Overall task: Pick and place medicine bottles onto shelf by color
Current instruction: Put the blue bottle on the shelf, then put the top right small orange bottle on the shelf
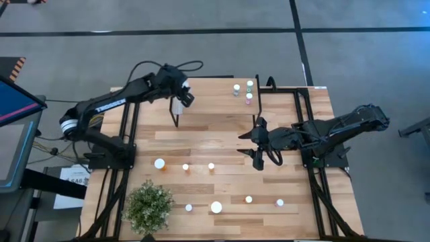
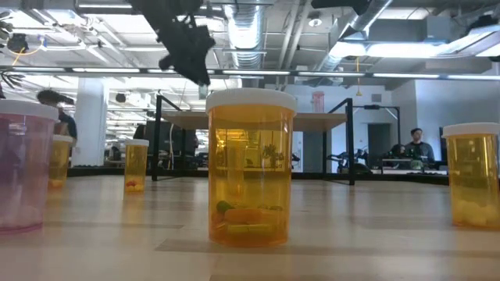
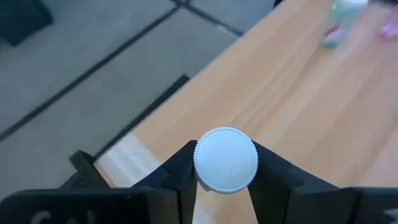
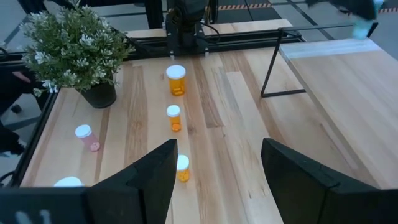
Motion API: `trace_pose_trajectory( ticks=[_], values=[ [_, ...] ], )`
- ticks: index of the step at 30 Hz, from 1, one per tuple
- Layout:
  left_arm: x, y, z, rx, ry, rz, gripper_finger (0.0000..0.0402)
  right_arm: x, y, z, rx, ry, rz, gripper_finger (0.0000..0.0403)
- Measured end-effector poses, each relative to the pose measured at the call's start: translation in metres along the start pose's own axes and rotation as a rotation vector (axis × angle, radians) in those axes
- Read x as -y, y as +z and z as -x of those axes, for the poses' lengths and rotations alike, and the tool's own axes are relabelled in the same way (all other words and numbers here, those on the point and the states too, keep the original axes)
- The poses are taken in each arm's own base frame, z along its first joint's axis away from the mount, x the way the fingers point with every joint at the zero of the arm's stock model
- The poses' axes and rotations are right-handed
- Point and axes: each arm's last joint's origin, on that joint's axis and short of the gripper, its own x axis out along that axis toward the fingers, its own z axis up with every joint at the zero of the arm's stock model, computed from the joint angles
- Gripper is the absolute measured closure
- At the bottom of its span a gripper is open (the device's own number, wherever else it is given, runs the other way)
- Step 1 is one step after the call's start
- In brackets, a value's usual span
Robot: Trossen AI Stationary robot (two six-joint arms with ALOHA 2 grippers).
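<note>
White cap (image 3: 225,160) is sitting clamped between the left gripper's (image 1: 179,107) two dark fingers (image 3: 181,171), so that gripper is holding a bottle over the shelf (image 1: 222,101), whose light plank is running across the 12 o'clock edge of the table (image 1: 222,144). Three more bottles (image 1: 243,90) are already standing in a cluster on the shelf toward 1 o'clock, with green and pink bodies showing under white caps. At about 3 o'clock from the table's middle the right gripper (image 1: 257,142) is hovering with its fingers spread wide apart and nothing between them. Orange bottles are standing in a loose row below the middle: a larger one (image 1: 159,163) at 8 o'clock, then two small ones (image 1: 186,167) and (image 1: 211,165) to its right. Along the 6 o'clock edge more are waiting: a small one (image 1: 189,208), a big cap (image 1: 216,208), another (image 1: 248,199), and a pink one (image 1: 279,202) toward 5 o'clock. A plant (image 1: 148,206) is sitting at 7 o'clock. From table height a big orange bottle (image 2: 251,166) is filling the foreground, with pills lying in its base and a pink bottle (image 2: 23,165) at the edge.
</note>
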Motion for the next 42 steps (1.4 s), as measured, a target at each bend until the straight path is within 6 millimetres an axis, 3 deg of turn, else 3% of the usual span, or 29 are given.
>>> trace_pose_trajectory(
  ticks=[8,17,29,35,42],
  values=[
    [-0.011,-0.01,-0.038,-0.124,0.018,0.013,0.0296,0.0,0.0,0.0,0.003,0.001,-0.005,0.0147],
    [-0.012,-0.01,-0.039,-0.121,0.014,0.01,0.0293,0.0,0.0,0.0,0.004,0.001,-0.005,0.0147],
    [-0.013,-0.01,-0.039,-0.121,0.017,0.009,0.0231,-0.001,0.0,0.0,0.004,0.004,-0.013,0.0147],
    [-0.016,-0.008,-0.018,-0.102,0.03,0.012,0.0218,-0.001,0.0,0.0,0.003,0.004,-0.012,0.0147],
    [-0.022,-0.008,0.029,-0.043,0.026,0.011,0.0218,-0.001,0.0,0.0,0.003,0.004,-0.012,0.0147]
  ],
)
